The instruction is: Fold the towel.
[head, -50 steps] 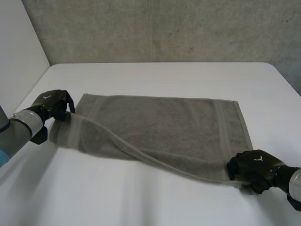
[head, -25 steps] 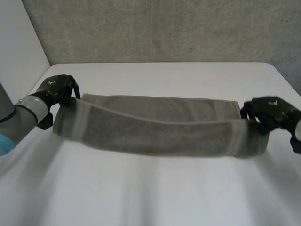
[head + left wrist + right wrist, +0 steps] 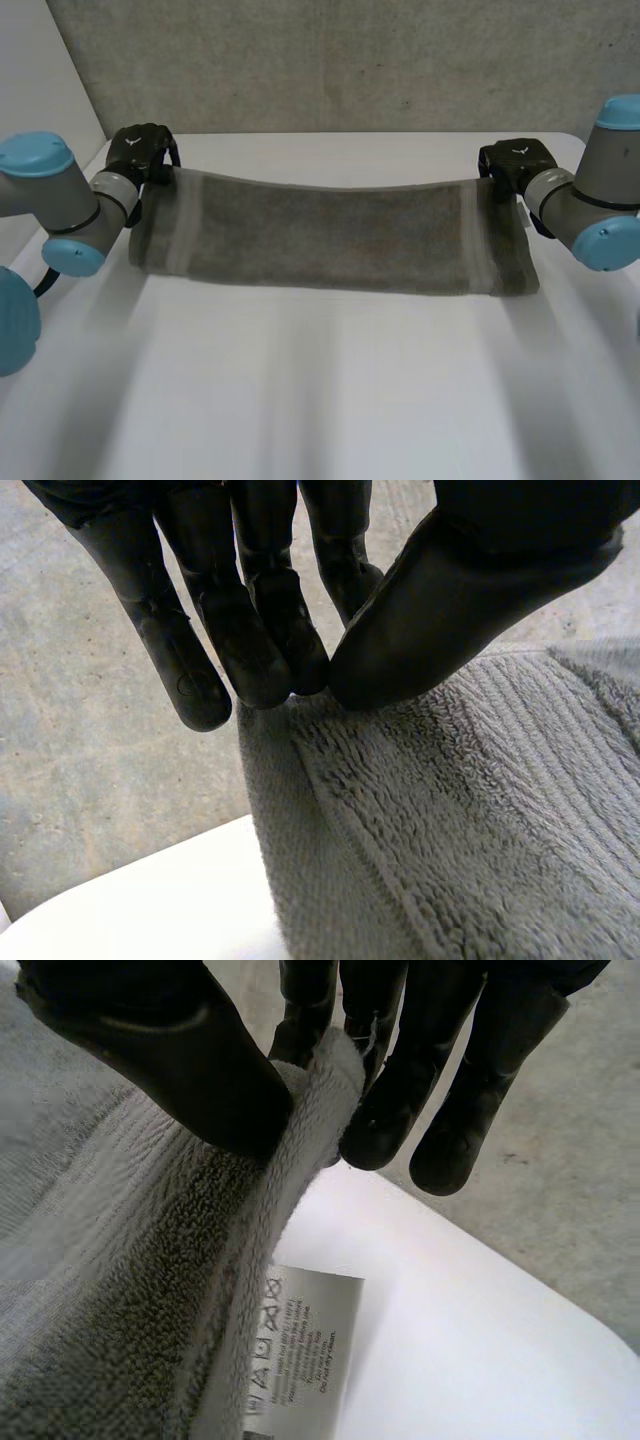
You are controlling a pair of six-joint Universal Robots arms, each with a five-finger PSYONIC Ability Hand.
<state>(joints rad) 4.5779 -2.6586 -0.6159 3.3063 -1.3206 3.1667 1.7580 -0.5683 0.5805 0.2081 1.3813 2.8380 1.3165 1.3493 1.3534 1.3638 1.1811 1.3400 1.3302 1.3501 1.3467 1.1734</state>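
Two hands hold your towel [image 3: 330, 238] stretched between them over the far part of the white table [image 3: 330, 400] in the head view, the left hand [image 3: 140, 150] at its far left corner and the right hand [image 3: 512, 158] at its far right corner. Your left wrist view has the thumb and fingers [image 3: 250, 630] pinching that corner. Your right wrist view shows an equal pinch, with a white care label [image 3: 300, 1350] on the towel's edge near the fingertips.

Round grey joints closed by light-blue caps [image 3: 35, 155] make up the robot's left arm [image 3: 58, 203] and right arm [image 3: 605, 178], each narrowing to a pale silver wrist ring. The left hand [image 3: 140, 148] and right hand [image 3: 512, 158] are black, with a small white mark on the back and smooth, round-tipped fingers [image 3: 255, 630].
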